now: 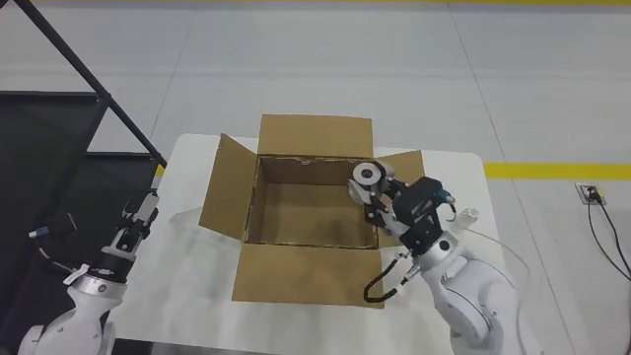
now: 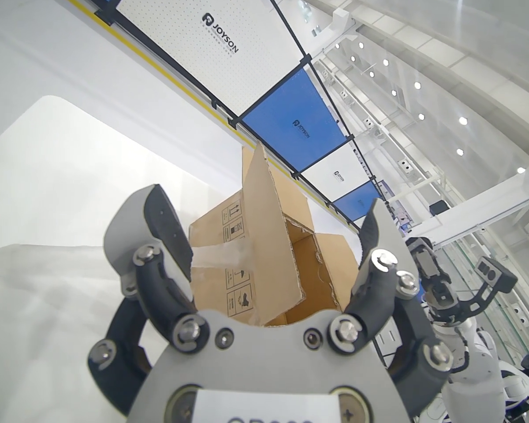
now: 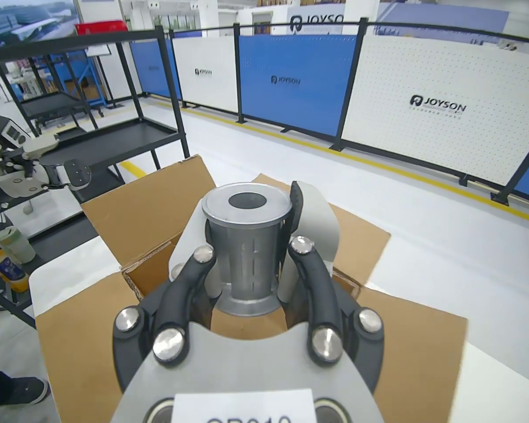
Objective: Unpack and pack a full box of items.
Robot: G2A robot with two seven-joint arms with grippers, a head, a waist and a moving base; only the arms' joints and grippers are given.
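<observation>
The cardboard box (image 1: 296, 274) sits in the middle of the white surface (image 1: 187, 266) with all four flaps folded outward, and its brown floor shows from above. From the left wrist view, the box (image 2: 229, 239) stands ahead with one flap rising on edge and a strip of clear tape across its side.

The right gripper (image 1: 375, 185) hangs over the right side of the box opening, toward the far corner and close to the right wall. Its fingers (image 3: 311, 217) are clamped on a grey metal sleeve (image 3: 246, 239), a hollow cylinder with a wider flange at each end. One finger presses on either side of its body. In the top view the metal sleeve (image 1: 368, 173) has its bored end facing upward, and it is above the box rather than resting on anything. Under it in the right wrist view lie the box's flaps (image 3: 150, 209) and a corner of the surface (image 3: 489, 376).

The left gripper (image 1: 146, 207) is well apart from the box, at the left edge of the surface. Its fingers (image 2: 165, 226) are spread wide with nothing between them, and they point toward the box's left side.

A black metal shelf cart (image 1: 49, 158) stands on the floor to the left of the surface. A yellow line (image 1: 552, 171) runs along the floor on the right.
</observation>
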